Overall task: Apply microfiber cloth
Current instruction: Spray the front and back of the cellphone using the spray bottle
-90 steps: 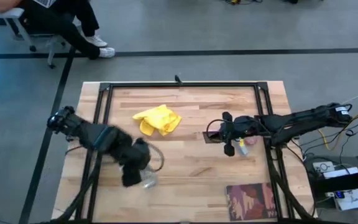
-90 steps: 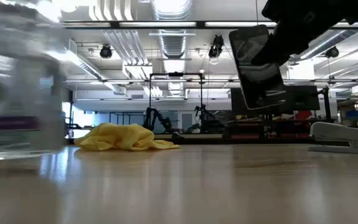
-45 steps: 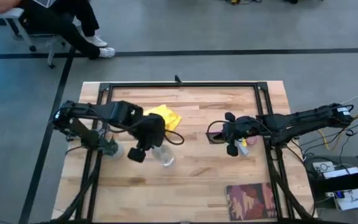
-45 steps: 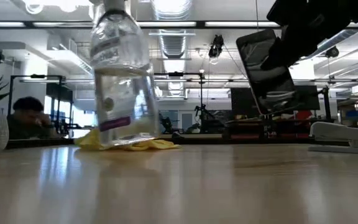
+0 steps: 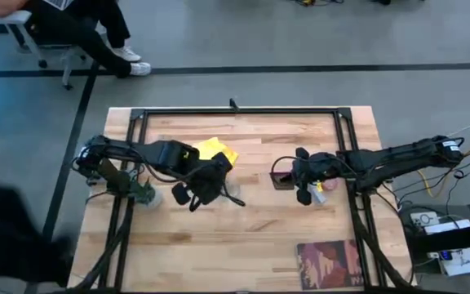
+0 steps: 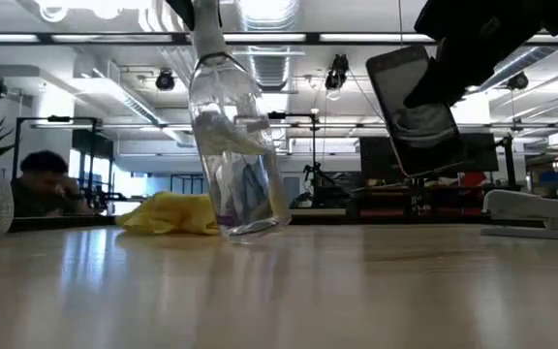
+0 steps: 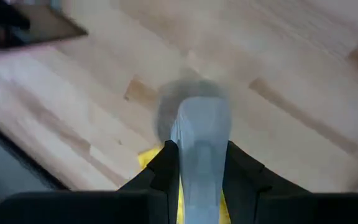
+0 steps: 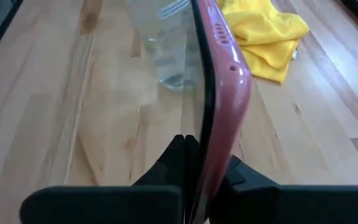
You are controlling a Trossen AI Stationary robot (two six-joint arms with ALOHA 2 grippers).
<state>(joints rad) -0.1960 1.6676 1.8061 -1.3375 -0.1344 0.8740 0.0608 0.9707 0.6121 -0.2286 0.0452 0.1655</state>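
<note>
Robotics lab: exposed ceiling ducts (image 6: 269, 24), other robot rigs (image 6: 245, 184) behind.

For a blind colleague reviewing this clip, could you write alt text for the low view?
A clear bottle hangs tilted just above the wooden table, a yellow cloth lying behind it. At upper right, a gripper holds a phone in the air.

Crumpled yellow microfiber cloth (image 5: 217, 150) on table

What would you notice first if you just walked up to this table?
Probably the bright yellow cloth, bunched up toward the far side of the wooden table. Right beside it, the left gripper carries a clear bottle, tilted above the tabletop. Across from that, the right gripper holds a phone up in the air.
</note>
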